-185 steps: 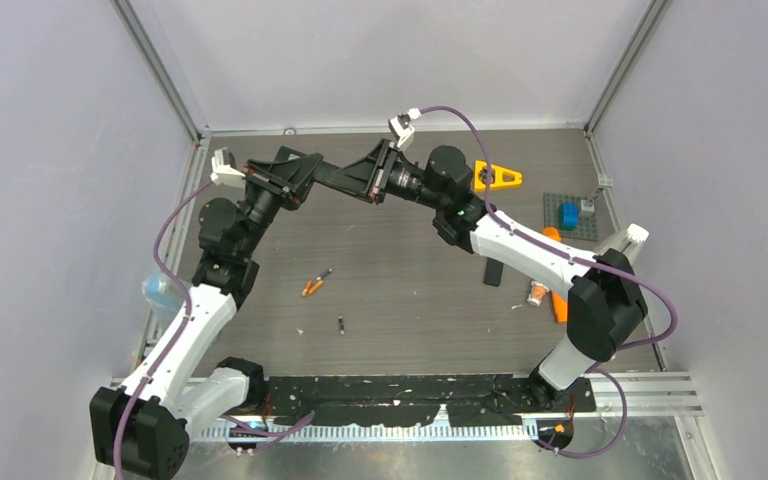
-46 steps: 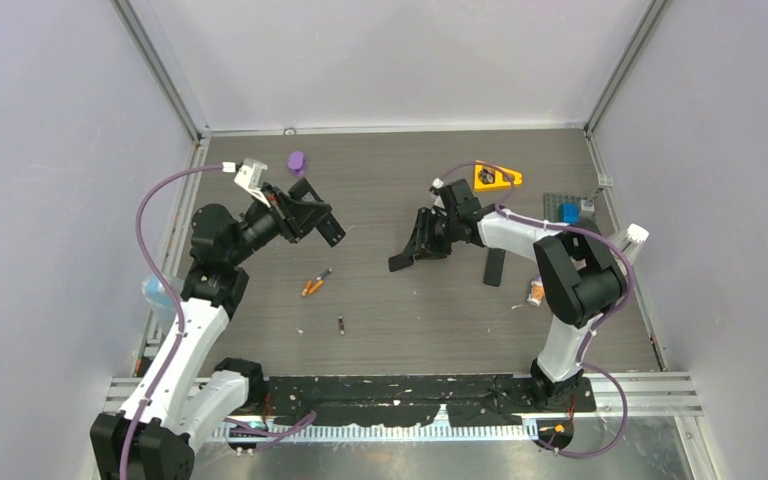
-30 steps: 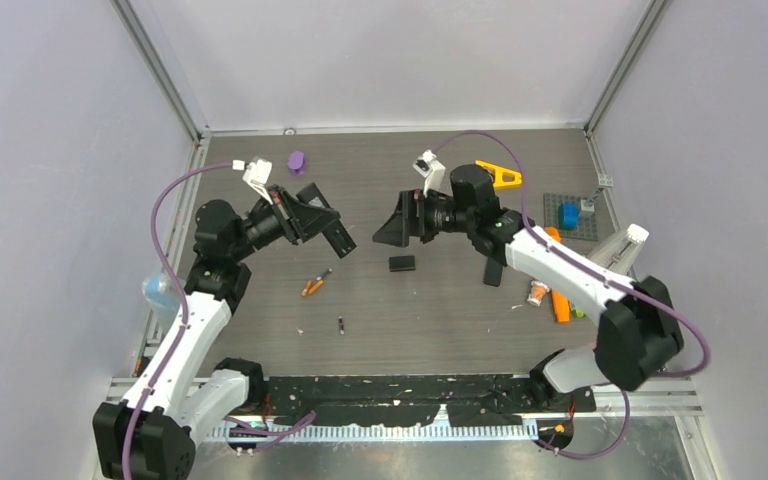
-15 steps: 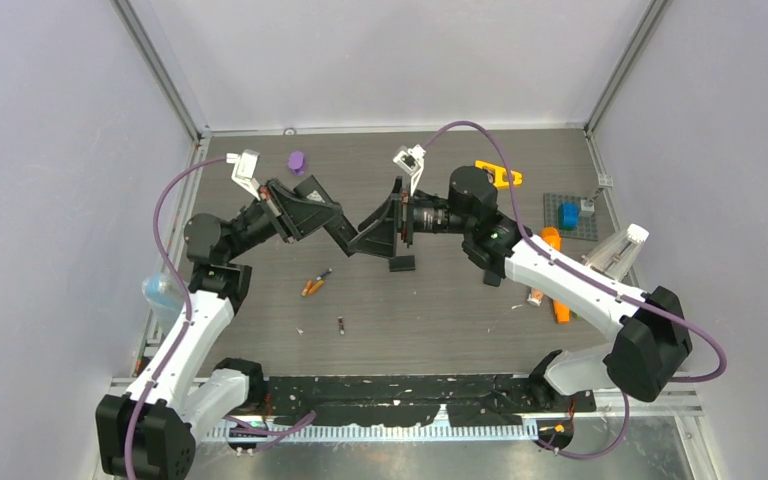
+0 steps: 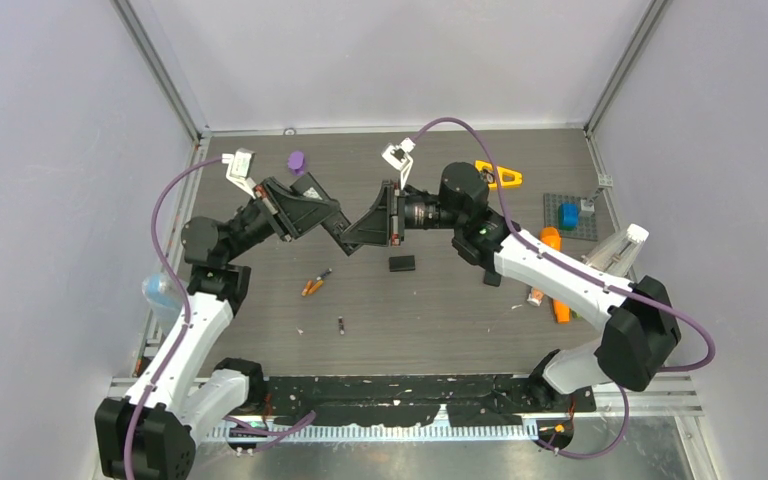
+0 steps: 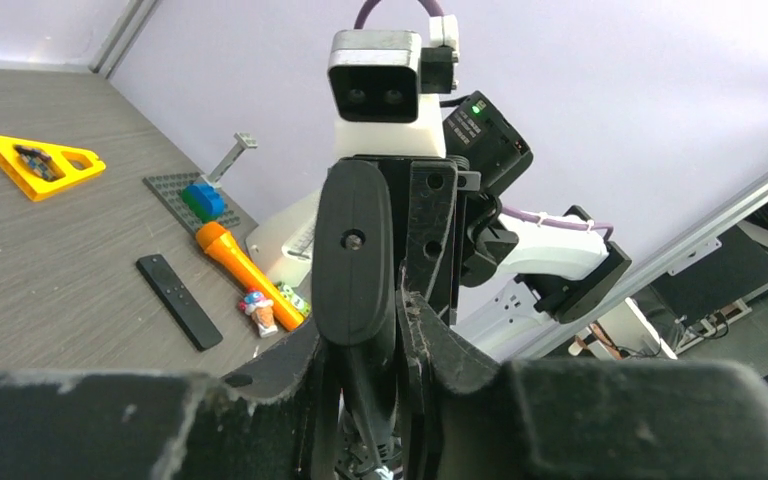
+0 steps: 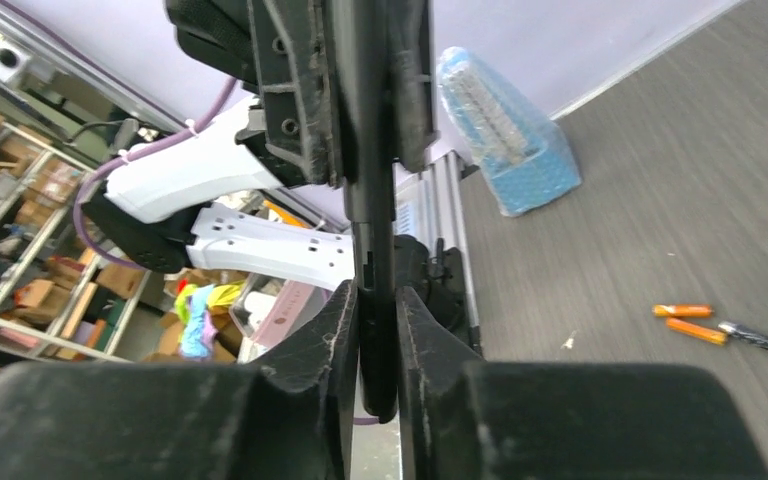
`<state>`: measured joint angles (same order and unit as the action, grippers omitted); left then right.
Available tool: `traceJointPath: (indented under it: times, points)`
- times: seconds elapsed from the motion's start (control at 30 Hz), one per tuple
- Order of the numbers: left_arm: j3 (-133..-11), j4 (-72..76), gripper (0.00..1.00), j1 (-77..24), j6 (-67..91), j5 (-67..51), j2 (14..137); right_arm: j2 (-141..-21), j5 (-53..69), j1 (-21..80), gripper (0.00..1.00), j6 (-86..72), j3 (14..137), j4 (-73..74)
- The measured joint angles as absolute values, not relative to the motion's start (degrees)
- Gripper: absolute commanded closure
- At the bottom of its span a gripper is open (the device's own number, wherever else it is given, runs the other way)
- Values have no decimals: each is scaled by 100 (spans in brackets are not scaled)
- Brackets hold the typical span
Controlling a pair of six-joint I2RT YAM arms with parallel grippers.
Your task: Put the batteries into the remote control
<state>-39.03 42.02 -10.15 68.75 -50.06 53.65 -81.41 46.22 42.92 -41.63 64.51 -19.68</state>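
- We find no word, number, brand or sign that can be read in any of these views.
- The small packet (image 6: 257, 306) just beside the orange stick (image 6: 240, 268) carries colourful print, too small for us to make out.
- The black remote (image 6: 178, 300) lying near the orange stick, on the side away from the packet, shows us no legible marking.
- The remote control (image 7: 372, 250) turns only its thin edge to us in the right wrist view, with nothing legible on it.
- The boxes (image 7: 20, 130) on shelves in the background are too blurred for us to read.
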Motion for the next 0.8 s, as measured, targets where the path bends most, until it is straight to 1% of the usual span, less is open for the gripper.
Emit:
traceJointPath:
  times: [0.07, 0.17, 0.53, 0.6, 0.63, 0.7, 0.73, 0.77, 0.8]
  points:
    - [-3903, 4141, 61, -1015, 6904, -4906, 5334, -8149, 4657, 4292, 90, -4287, 6451, -2069]
    - [-3905, 4097, 56, -1002, 6954, -4807, 5269, -8162, 4644, 4296, 92, -4493, 6451, -2202]
    - [-3830, 4458, 56, -624, 7522, -4770, 5234, -8333, 4836, 4296, 92, -5105, 6445, -2777]
    - [-3820, 4484, 61, -624, 7592, -4772, 5266, -8388, 4895, 4296, 92, -5157, 6440, -2816]
    - [-3817, 4484, 70, -622, 7614, -4772, 5280, -8405, 4923, 4296, 92, -5170, 6438, -2825]
    - [-3817, 4484, 98, -620, 7638, -4772, 5293, -8427, 4963, 4296, 90, -5188, 6436, -2823]
    - [-3817, 4482, 100, -617, 7658, -4775, 5295, -8427, 4971, 4296, 88, -5192, 6436, -2823]
    - [-3817, 4491, 100, -620, 7671, -4781, 5297, -8427, 4954, 4292, 80, -5170, 6434, -2799]
    - [-3817, 4501, 100, -620, 7669, -4779, 5293, -8429, 4954, 4285, 66, -5142, 6429, -2781]
